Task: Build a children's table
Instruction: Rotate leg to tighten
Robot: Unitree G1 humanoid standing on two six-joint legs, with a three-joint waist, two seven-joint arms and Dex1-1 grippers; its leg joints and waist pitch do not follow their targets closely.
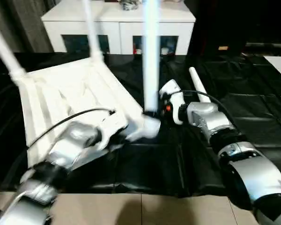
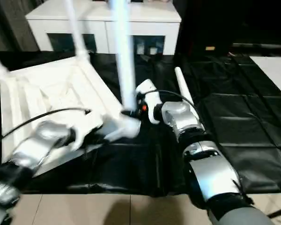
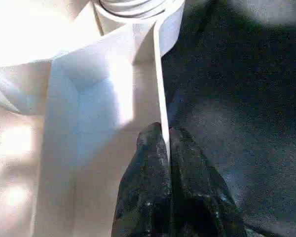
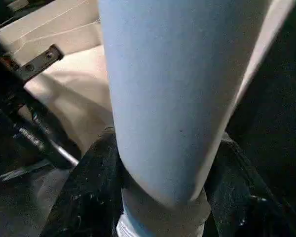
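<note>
Black sheeting (image 1: 253,117), creased and faintly glossy, covers the floor; a strip of pale tile (image 1: 131,208) shows nearest the robot. At the back stands a white cabinet (image 1: 117,23) with dark glass doors.

The tabletop (image 1: 70,98) lies upside down on the sheeting, white moulded plastic with raised ribs crossing its underside and rounded sockets at the corners. Three smooth white tubular legs stand up from it: one at the far left corner (image 1: 4,51), one at the far corner (image 1: 91,28), and a near leg (image 1: 151,56) rising from the socket closest to the right arm. A fourth leg (image 1: 199,84) lies loose on the sheeting just behind the right forearm.

The left gripper (image 3: 165,148) has its fingers (image 3: 148,168) pressed together on the thin rim of the tabletop, just short of the near corner socket. The right gripper (image 4: 163,197) sits at the base of the near leg, its black fingers (image 4: 84,197) one on each side of the tube and closed against it, just above the socket.
</note>
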